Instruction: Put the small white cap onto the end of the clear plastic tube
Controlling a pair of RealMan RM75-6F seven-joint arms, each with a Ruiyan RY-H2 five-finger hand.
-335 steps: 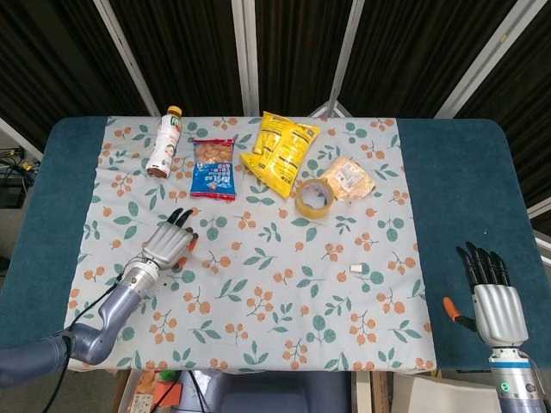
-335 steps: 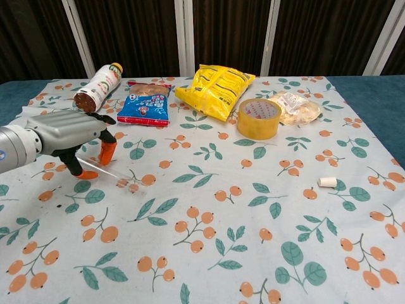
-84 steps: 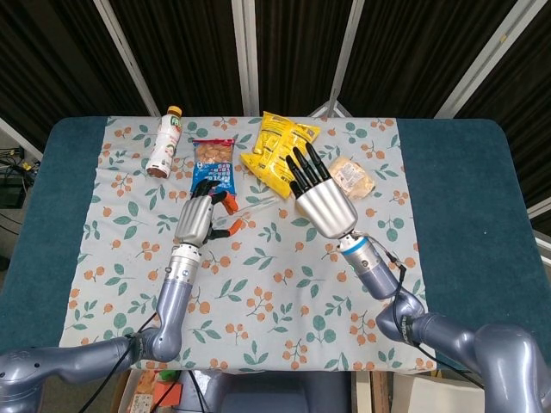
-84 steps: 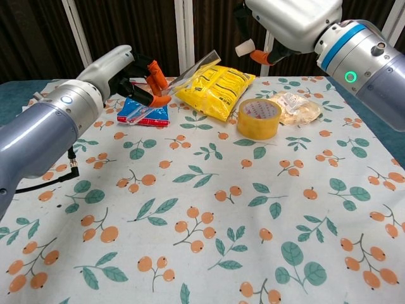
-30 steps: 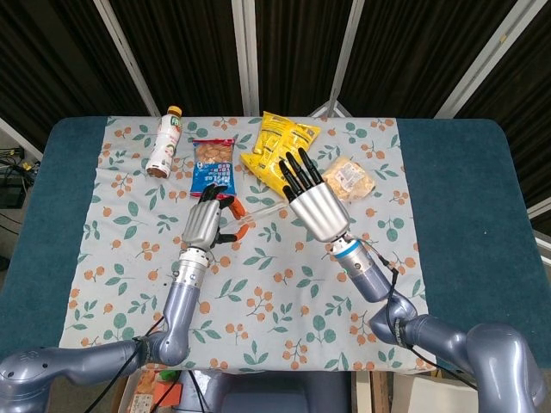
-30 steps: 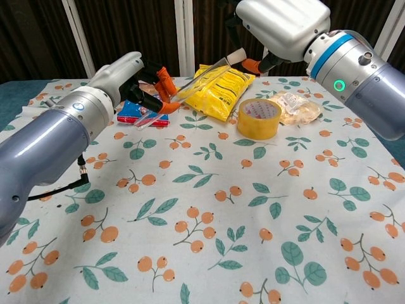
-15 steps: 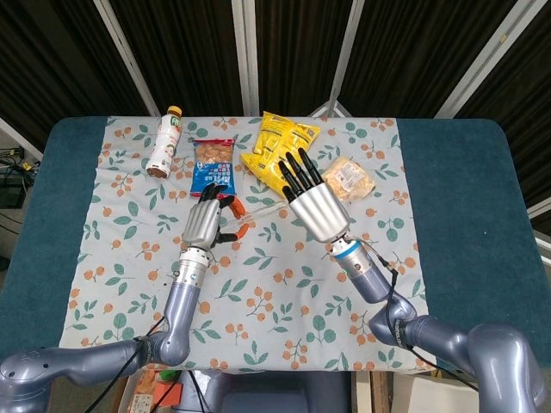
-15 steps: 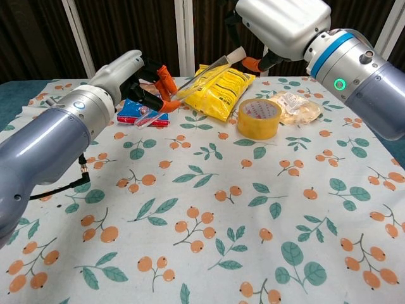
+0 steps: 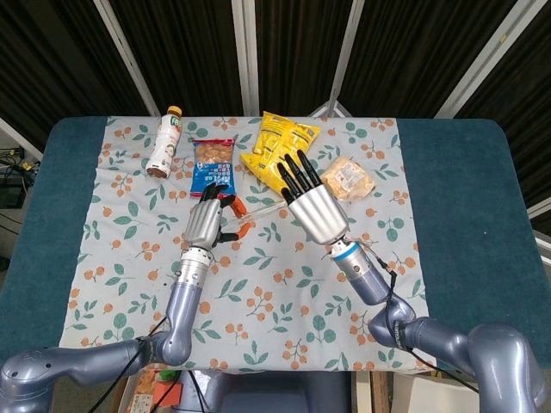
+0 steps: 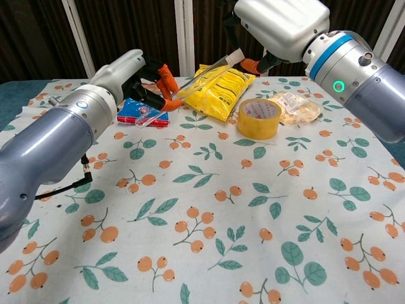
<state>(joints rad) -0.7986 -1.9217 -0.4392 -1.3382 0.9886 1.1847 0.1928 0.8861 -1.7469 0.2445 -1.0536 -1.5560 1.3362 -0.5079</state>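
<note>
Both hands are raised above the table's middle. My left hand (image 9: 207,221) (image 10: 130,75) holds the clear plastic tube (image 10: 190,85) (image 9: 261,212) between its orange-tipped fingers. The tube slants up and to the right. My right hand (image 9: 312,206) (image 10: 281,25) pinches the small white cap (image 10: 236,56) against the tube's upper end. In the head view the back of the right hand hides the cap. I cannot tell how far the cap sits over the tube's end.
A yellow snack bag (image 10: 216,82), a roll of yellow tape (image 10: 259,118), a clear packet of buns (image 10: 294,106), a blue snack bag (image 9: 213,162) and a lying drink bottle (image 9: 165,139) sit along the back of the floral cloth (image 10: 209,221).
Over the last second both hands and the tube have barely moved. About three seconds ago the cap was apart from the tube; now it is at the tube's upper end.
</note>
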